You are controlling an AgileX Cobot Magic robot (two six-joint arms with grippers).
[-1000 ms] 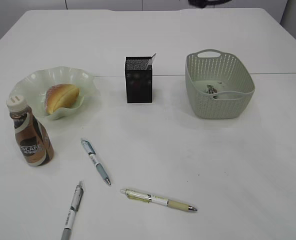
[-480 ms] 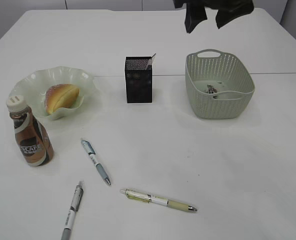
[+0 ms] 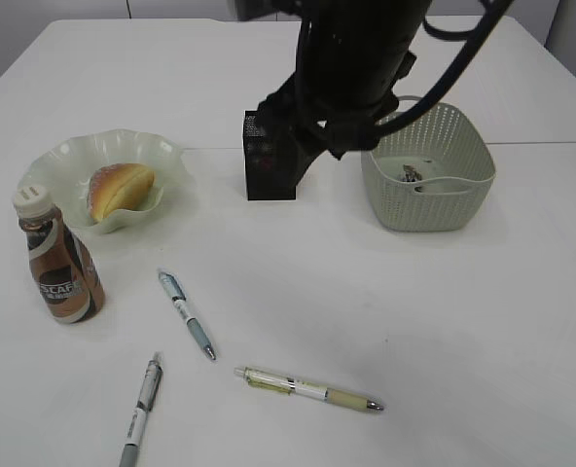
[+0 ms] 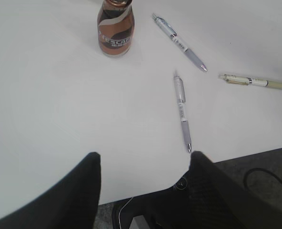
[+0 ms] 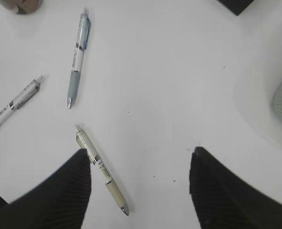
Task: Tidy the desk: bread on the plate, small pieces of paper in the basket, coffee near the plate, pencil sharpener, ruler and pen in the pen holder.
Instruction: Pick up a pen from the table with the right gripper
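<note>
Desk (image 3: 444, 321) state: bread (image 3: 120, 189) sits in the plate (image 3: 69, 156), toward the left edge. Coffee (image 3: 59, 268) stands upright just beside the plate, on its near side, close to the left edge. Pen holder (image 3: 265, 165) is mid-desk toward the far side, upper part hidden behind the right arm (image 3: 351, 58). Basket (image 3: 426, 170) is right of the holder, something small and dark on its floor, too small to identify.

Three pens lie loose on the near half, apart from each other: blue pen (image 3: 186, 314) nearest the coffee, grey pen (image 3: 140, 409) at the near edge, beige pen (image 3: 307, 388) near the middle of the near edge. Ruler and sharpener: can't spot them in any view.

Right gripper (image 5: 140, 186): jaws wide apart, nothing between them. Wrist view looks down at bare desk, with the beige pen running just inside the left finger (image 5: 60, 191). Blue and grey pens lie further out; holder corner and basket wall clip the top and right of the frame. In the exterior view the arm comes in from the far edge, overlapping the holder and the basket's left rim.

Left gripper (image 4: 143, 183): also spread, empty, hanging over the near edge of the desk. The grey pen tip points between its fingers; coffee and the other two pens lie beyond.
</note>
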